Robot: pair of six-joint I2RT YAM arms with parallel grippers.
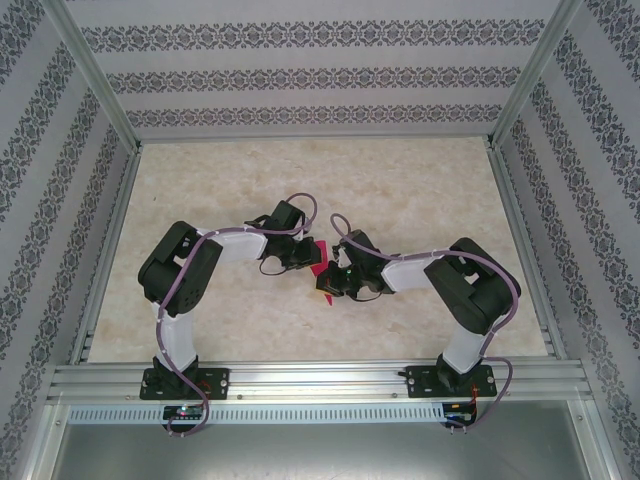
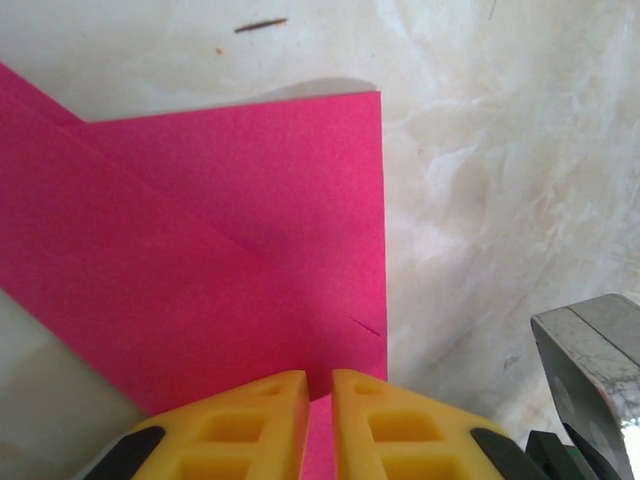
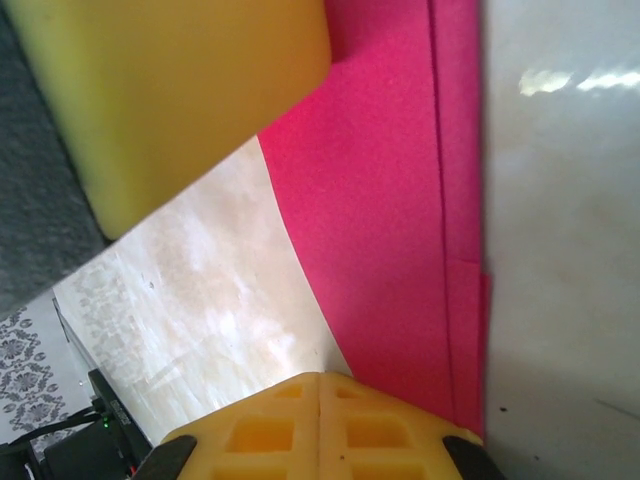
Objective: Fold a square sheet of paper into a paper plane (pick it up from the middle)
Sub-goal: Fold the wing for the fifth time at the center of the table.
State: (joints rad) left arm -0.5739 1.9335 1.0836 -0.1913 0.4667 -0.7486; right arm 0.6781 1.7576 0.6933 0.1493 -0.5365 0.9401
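The square sheet of paper [image 1: 318,258] is magenta-pink and lies partly folded on the table between both arms. In the left wrist view the paper [image 2: 230,230] shows a diagonal overlapping layer and a straight right edge. My left gripper [image 2: 320,375] stands at its near edge, jaws a narrow slit apart with pink paper in the slit. My right gripper [image 3: 320,378] is shut with nothing between its fingers, tips at the paper's [image 3: 390,200] curved edge on the table. From above, the left gripper [image 1: 303,262] and right gripper [image 1: 330,283] almost meet over the sheet.
The marbled beige table [image 1: 300,180] is fenced by aluminium rails [image 1: 110,230] and patterned walls. A yellow finger of the left gripper [image 3: 180,90] looms over the paper in the right wrist view. A grey metal part [image 2: 590,360] stands close by in the left wrist view.
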